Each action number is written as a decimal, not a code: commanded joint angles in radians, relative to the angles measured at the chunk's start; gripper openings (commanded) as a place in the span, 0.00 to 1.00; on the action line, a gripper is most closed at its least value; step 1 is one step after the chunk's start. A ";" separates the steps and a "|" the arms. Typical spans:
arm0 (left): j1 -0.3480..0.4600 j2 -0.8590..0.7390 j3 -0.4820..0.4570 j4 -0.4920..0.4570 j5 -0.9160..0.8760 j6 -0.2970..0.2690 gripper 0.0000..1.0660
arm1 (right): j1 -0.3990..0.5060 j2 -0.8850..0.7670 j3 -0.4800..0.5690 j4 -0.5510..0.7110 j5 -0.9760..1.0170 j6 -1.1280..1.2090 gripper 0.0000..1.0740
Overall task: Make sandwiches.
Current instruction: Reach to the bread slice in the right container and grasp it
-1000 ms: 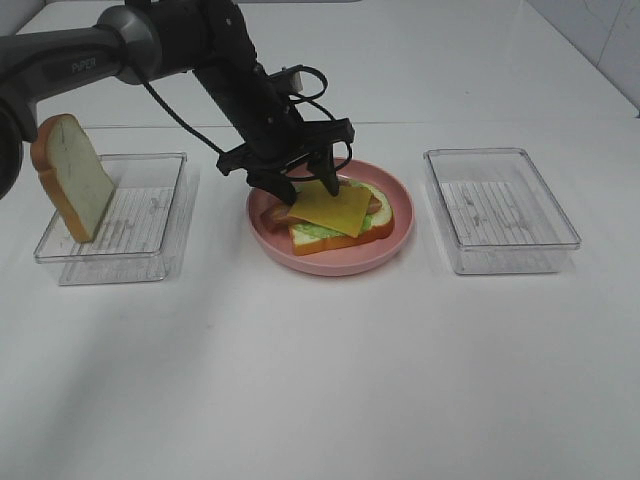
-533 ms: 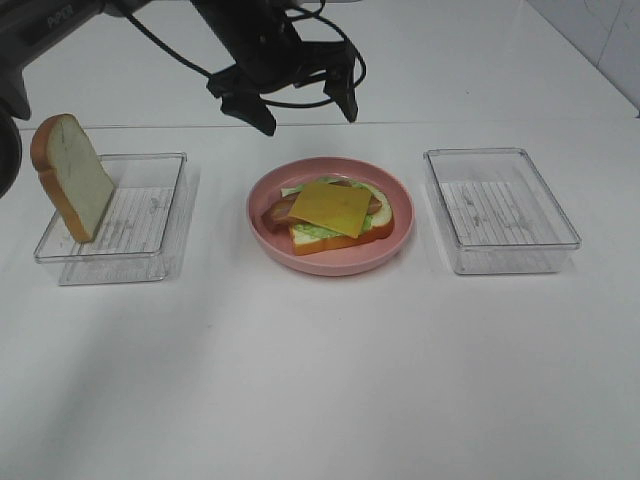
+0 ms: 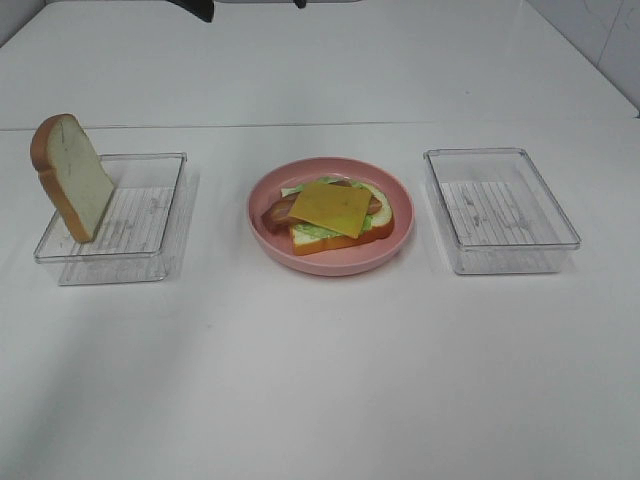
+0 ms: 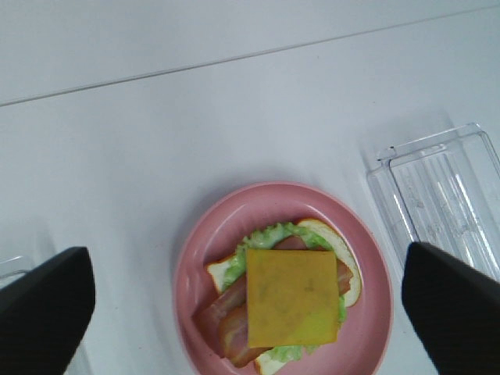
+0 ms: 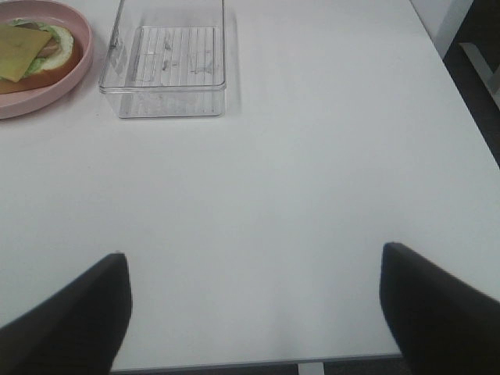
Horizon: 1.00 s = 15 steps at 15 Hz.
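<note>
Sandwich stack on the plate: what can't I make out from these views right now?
- Bottom bread slice: mostly hidden under the cheese slice and lettuce.
- Bacon strips: only ends show, cheese covers the rest.
- Left wrist view: pink plate cut off at the edge.

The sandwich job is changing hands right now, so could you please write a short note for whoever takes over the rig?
Left gripper: open and empty, high above the pink plate.
Right gripper: open and empty, over bare table, away from the right tray.
Things: the open sandwich sits on the plate, a bread slice at the bottom, then lettuce, bacon and the cheese slice on top. The last bread slice stands tilted against the left tray.
Done: stack built up to the cheese.
Left: probably pick up the leaning bread slice and lay it on the cheese.
</note>
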<state>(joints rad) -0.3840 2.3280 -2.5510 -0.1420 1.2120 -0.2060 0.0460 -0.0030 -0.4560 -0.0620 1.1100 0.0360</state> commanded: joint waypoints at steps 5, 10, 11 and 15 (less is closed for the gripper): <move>0.155 -0.273 0.397 0.083 0.105 0.020 0.96 | -0.005 -0.029 0.004 -0.003 -0.010 -0.007 0.79; 0.309 -0.357 0.631 0.091 0.104 0.042 0.96 | -0.005 -0.029 0.004 -0.003 -0.010 -0.007 0.79; 0.338 -0.357 0.670 0.093 0.092 0.046 0.96 | -0.005 -0.029 0.004 -0.003 -0.010 -0.007 0.79; 0.367 -0.344 0.740 0.092 -0.034 0.046 0.96 | -0.005 -0.029 0.004 -0.003 -0.010 -0.007 0.79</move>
<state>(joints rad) -0.0170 1.9830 -1.8190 -0.0440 1.1970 -0.1620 0.0460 -0.0030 -0.4560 -0.0620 1.1100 0.0360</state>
